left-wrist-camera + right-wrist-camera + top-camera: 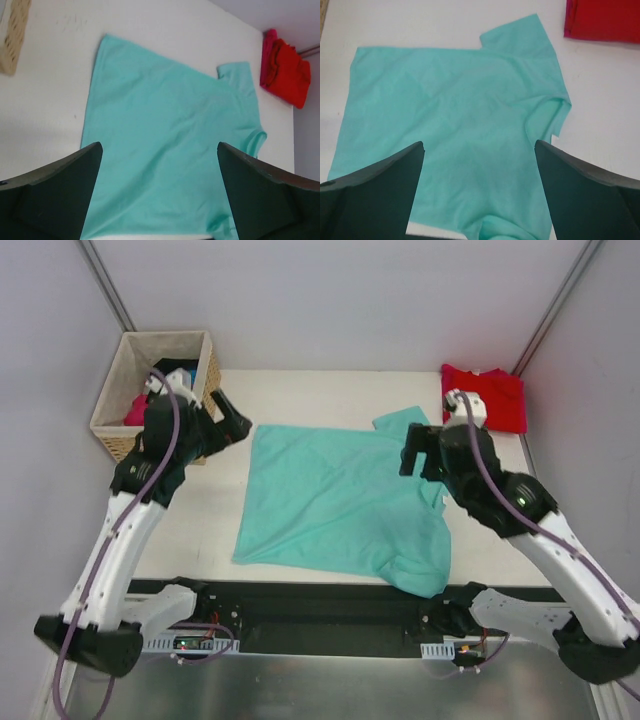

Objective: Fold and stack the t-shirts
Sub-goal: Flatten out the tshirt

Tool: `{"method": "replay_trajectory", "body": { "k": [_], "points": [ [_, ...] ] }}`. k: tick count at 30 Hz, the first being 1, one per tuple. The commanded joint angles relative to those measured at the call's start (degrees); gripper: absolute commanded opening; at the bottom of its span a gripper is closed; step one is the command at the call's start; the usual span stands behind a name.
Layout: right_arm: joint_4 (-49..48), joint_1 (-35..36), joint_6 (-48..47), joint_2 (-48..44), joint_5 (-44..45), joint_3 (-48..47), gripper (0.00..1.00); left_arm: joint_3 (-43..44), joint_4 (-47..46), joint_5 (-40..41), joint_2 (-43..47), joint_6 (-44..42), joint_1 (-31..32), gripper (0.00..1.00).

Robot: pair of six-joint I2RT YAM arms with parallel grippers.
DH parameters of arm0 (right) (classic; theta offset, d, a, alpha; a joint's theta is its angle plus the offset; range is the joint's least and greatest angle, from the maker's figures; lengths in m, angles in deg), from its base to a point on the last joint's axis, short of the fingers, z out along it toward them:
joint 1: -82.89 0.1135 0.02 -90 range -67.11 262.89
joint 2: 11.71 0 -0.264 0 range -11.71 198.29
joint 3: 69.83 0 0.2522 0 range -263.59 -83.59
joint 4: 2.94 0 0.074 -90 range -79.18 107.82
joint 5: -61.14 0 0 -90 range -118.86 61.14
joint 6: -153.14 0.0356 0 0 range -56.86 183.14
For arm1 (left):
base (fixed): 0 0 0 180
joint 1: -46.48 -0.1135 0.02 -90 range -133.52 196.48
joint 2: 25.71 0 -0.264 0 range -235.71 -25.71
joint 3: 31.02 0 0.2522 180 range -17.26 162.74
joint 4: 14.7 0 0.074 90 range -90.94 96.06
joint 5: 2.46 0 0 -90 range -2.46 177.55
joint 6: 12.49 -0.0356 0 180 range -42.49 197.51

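Note:
The teal t-shirt lies spread out on the white table, its near right part bunched at the table's front edge; it fills the left wrist view and the right wrist view. The red t-shirt sits folded at the back right corner. My left gripper hovers open by the teal shirt's back left corner. Above the shirt's right side, near its collar, my right gripper also stands open. Neither holds anything.
A wicker basket stands at the back left, with black and magenta-pink garments inside. Grey walls close in the table on the left, back and right. A black rail runs along the near edge between the arm bases.

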Motion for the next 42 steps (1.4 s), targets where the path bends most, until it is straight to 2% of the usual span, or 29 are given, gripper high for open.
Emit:
{"method": "replay_trajectory", "body": {
  "k": [1, 3, 7, 8, 15, 21, 26, 30, 42],
  "points": [
    [-8.79, -6.42, -3.07, 16.86, -3.06, -7.65, 0.97, 11.05, -4.80, 1.91, -17.42, -4.27, -0.04, 0.99],
    [-10.90, -10.89, -2.01, 21.99, -7.56, -8.72, 0.97, 14.66, -5.68, -0.54, -23.86, -3.49, -0.57, 0.99],
    [-12.31, -15.83, -2.01, 34.65, -10.47, -12.49, 0.97, 16.53, -8.84, -8.10, -40.37, -1.90, -0.75, 0.99],
    [-12.58, -16.97, -1.83, 39.02, -11.53, -13.19, 0.97, 16.53, -9.54, -8.29, -42.59, -1.29, -0.75, 0.99],
    [-14.34, -24.53, -2.01, 52.49, -16.71, -17.41, 0.97, 18.89, -13.07, -7.42, -57.62, -1.72, -0.75, 0.99],
    [-13.90, -29.11, -2.18, 59.80, -19.97, -23.30, 0.97, 23.72, -12.98, -7.33, -62.64, -1.63, -1.19, 0.99],
    [-13.64, -30.95, 0.10, 65.95, -22.34, -24.19, 0.97, 26.11, -12.98, -6.89, -65.11, -0.84, -1.36, 0.99],
    [-11.97, -31.13, 1.94, 69.64, -24.63, -25.50, 0.97, 27.16, -12.98, -5.93, -66.69, -0.05, -1.54, 0.99],
    [-5.91, -31.66, 3.62, 80.89, -29.73, -38.85, 0.97, 30.32, -12.54, -5.84, -71.53, 2.41, -3.56, 0.99]
  ]
}}
